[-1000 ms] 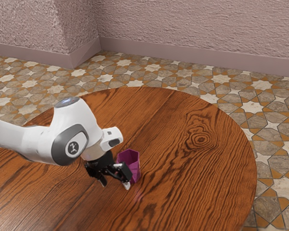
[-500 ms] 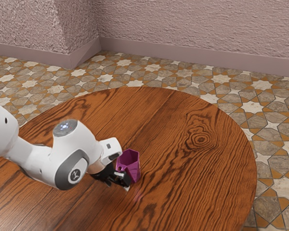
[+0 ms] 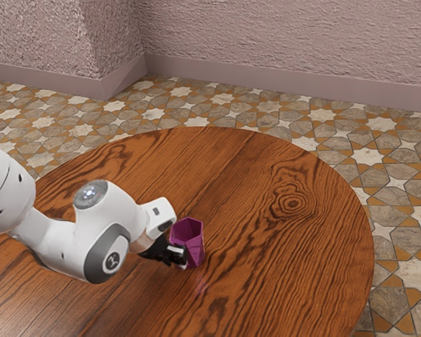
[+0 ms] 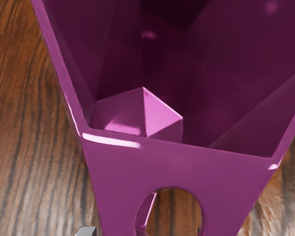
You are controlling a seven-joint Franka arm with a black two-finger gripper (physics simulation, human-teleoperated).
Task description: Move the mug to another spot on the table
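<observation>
Tool (image 3: 173, 257) down at the purple mug (image 3: 189, 239)
It stands upright near the surface's (image 3: 288, 210) middle. I can't tell whether the tool has closed. A thin hold on the handle (image 4: 177, 169) could tip it.

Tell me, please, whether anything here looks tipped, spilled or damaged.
Nothing stands out. The purple mug stands upright and whole on the wooden table, with nothing spilled around it and the gripper low beside it.

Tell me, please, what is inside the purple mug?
No loose contents show in the mug: only its faceted purple walls and a raised pointed bump low against the handle-side wall. The bump hides the floor behind it.
</observation>
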